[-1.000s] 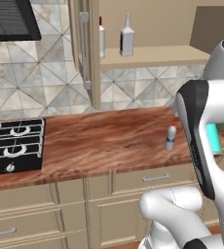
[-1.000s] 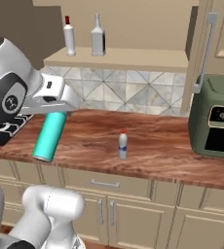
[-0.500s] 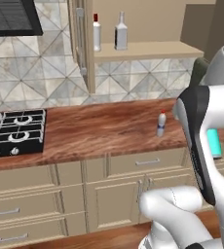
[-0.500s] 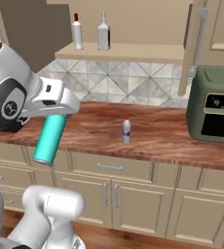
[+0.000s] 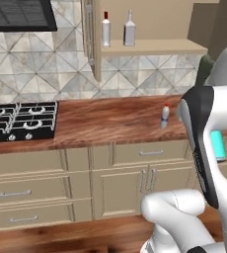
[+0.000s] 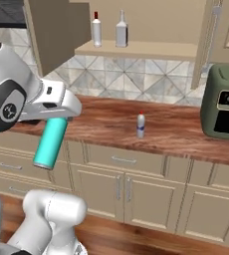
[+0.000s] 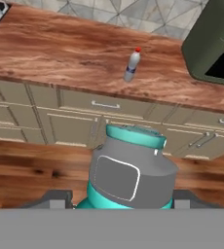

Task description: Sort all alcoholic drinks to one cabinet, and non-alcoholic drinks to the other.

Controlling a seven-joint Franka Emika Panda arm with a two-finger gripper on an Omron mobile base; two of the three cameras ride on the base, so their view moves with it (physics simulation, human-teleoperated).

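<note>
Gripping the teal bottle (image 6: 51, 142) around its body, the gripper (image 7: 126, 204) has its fingers pinched on it out in front of the lower cabinets, off the counter (image 6: 106, 124). 2 bottles sit together on the open cabinet (image 5: 150, 47) shelf: the white red-capped one (image 5: 106, 29) and the clear long-necked one (image 5: 130, 28). Small red-capped bottle (image 5: 165, 116) stands upright on the counter, near the dark green appliance (image 6: 225, 107).
</note>
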